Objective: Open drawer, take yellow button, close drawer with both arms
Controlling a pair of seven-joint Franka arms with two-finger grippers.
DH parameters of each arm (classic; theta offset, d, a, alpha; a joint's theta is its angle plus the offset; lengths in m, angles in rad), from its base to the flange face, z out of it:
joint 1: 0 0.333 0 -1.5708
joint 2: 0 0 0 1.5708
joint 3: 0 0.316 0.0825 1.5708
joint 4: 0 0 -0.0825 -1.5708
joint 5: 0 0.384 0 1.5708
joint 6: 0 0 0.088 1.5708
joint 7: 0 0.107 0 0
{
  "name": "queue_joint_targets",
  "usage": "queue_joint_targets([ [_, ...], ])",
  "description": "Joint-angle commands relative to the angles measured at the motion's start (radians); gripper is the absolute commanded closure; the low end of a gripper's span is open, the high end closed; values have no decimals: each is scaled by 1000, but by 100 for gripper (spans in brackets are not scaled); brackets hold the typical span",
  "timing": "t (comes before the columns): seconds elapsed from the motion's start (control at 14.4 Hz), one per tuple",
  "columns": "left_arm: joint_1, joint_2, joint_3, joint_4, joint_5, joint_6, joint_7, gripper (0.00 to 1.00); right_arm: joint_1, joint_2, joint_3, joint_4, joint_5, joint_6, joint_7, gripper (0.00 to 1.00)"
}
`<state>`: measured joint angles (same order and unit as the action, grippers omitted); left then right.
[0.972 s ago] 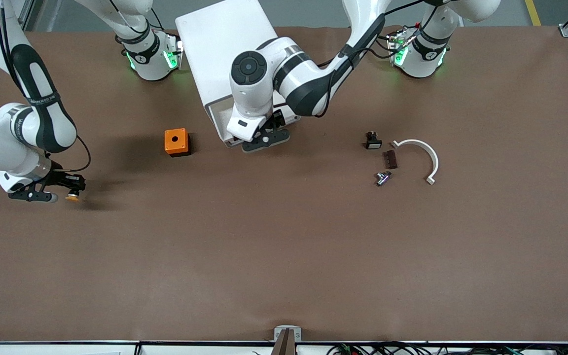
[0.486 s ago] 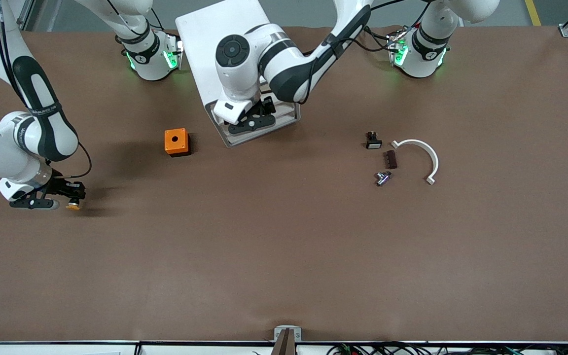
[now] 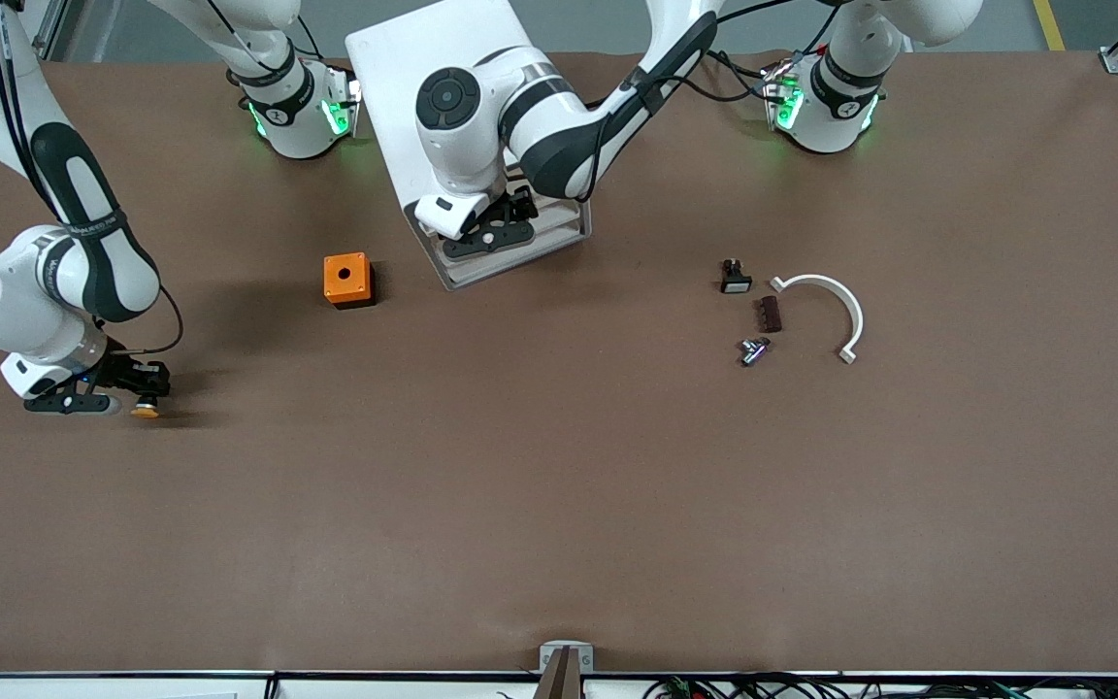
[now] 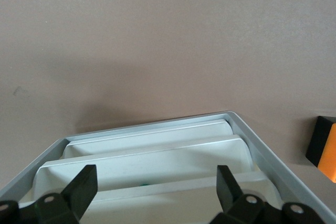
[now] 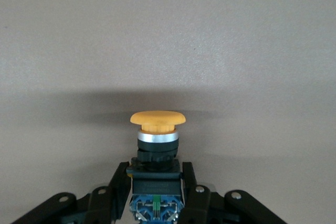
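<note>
The white cabinet (image 3: 423,87) stands between the two arm bases. My left gripper (image 3: 487,234) (image 4: 156,182) is open, right at the cabinet's front, its fingers spread across the drawer (image 4: 157,205), which sits pushed in with the lower drawers' edges showing past it. At the right arm's end of the table, my right gripper (image 3: 144,386) (image 5: 155,174) is shut on the button (image 3: 144,412) (image 5: 157,119). It grips the black-blue body, and the orange cap points away from the hand, low over the table. I cannot see whether the button touches the surface.
An orange cube with a hole (image 3: 346,279) (image 4: 325,148) sits beside the cabinet. Toward the left arm's end lie a small black piece with a white face (image 3: 734,279), a dark brown block (image 3: 770,313), a metal part (image 3: 753,349) and a white curved bracket (image 3: 836,306).
The left gripper has moved in toward the cabinet and the drawer has slid in with it. The right gripper with the button has sunk slightly toward the table.
</note>
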<state>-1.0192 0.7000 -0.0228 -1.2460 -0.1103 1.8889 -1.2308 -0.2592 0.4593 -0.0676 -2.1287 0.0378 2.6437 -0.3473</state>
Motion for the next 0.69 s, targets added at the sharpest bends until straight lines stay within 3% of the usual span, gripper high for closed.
queue_joint_targets([
  [0.0,-25,6,1,-6,-3,-2,-10,0,-11,-23,20,38,16,-75,-18,0],
  [0.42,-38,4,3,-27,-66,-2,-9,0,15,-125,22,367,14,-659,-6,0],
  [0.62,-22,-7,12,-26,-65,-2,-10,0,58,-158,20,545,1,-919,107,0],
])
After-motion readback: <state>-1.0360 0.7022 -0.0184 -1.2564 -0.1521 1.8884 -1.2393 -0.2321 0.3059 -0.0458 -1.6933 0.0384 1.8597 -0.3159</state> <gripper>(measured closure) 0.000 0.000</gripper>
